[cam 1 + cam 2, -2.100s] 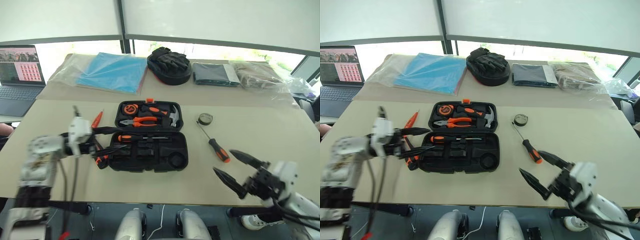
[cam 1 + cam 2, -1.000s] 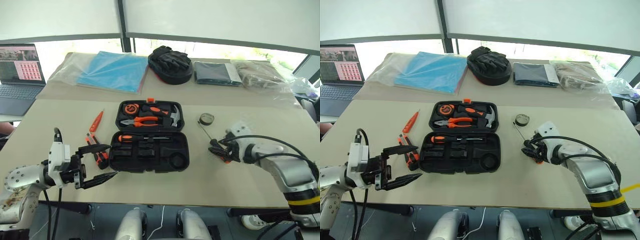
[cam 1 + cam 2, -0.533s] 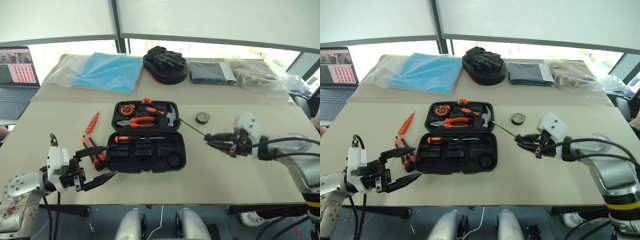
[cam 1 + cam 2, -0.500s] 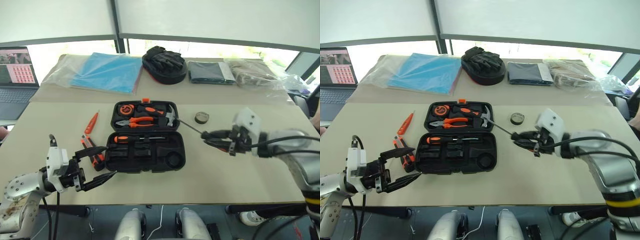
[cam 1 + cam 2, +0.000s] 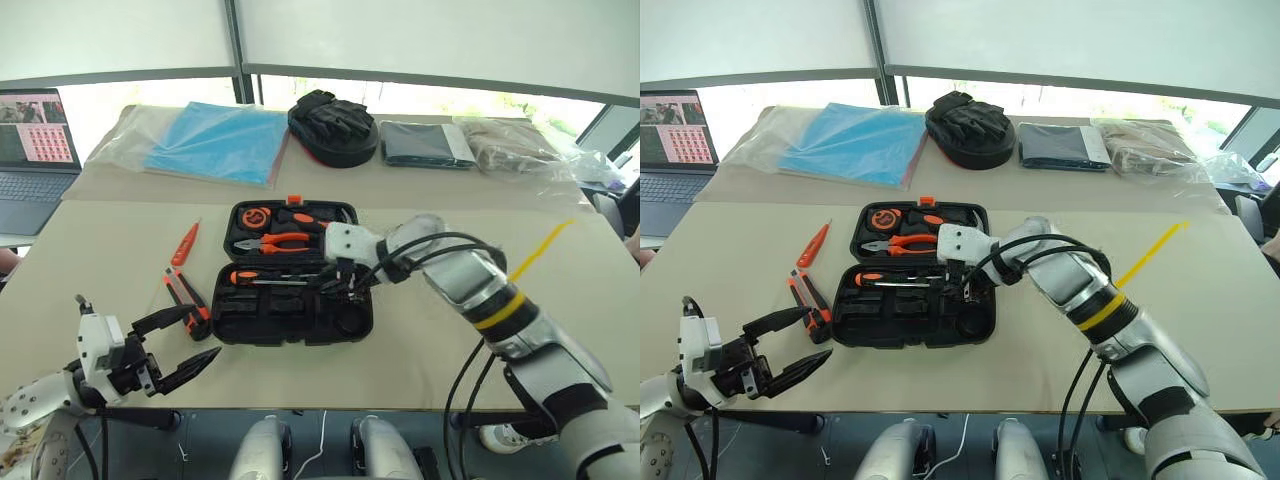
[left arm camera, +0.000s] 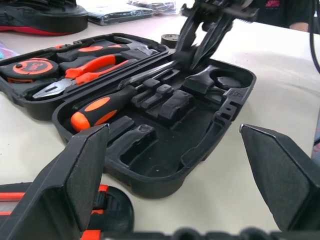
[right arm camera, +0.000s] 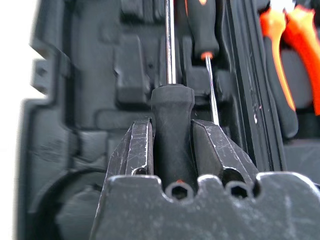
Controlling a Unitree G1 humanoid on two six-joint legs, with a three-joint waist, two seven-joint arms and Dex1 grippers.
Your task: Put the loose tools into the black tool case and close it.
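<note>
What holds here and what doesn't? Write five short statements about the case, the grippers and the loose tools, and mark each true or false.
1. The black tool case is latched shut. False: it lies open, both halves flat on the table.
2. The right gripper is shut on a black-handled screwdriver over the case. True.
3. The left gripper holds the orange tester pen. False: it is open and empty, and the pen lies on the table to the left of the case.
4. An orange-and-black screwdriver lies in the case's near half. True.
5. The folding tool sits in a recess. False: it lies on the table beside the case.
</note>
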